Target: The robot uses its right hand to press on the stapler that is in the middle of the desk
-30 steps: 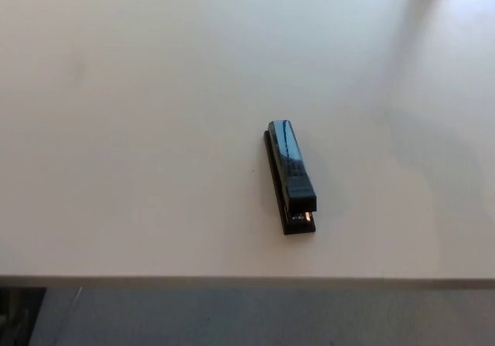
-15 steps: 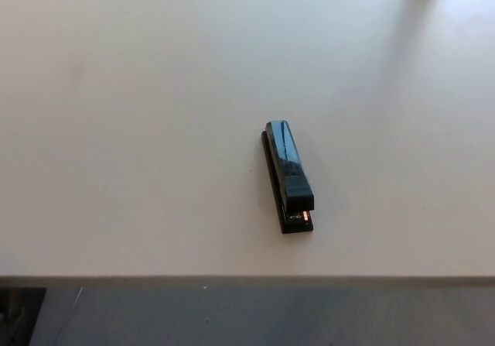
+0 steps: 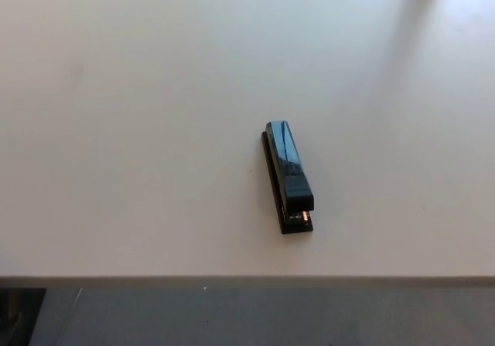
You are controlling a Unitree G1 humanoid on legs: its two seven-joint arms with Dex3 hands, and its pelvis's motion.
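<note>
The stapler (image 3: 288, 177), black and glossy, lies flat on the white desk (image 3: 139, 129), slightly right of picture centre and nearer the desk's front edge than its far side. Its long axis runs almost front to back, tilted a little: the far end leans toward the robot's left, the near end toward its right. The near end, where a metal part shows between arm and base, points toward the desk's front edge. Nothing touches the stapler. Neither robot hand appears in the head view, so their finger positions cannot be stated.
</note>
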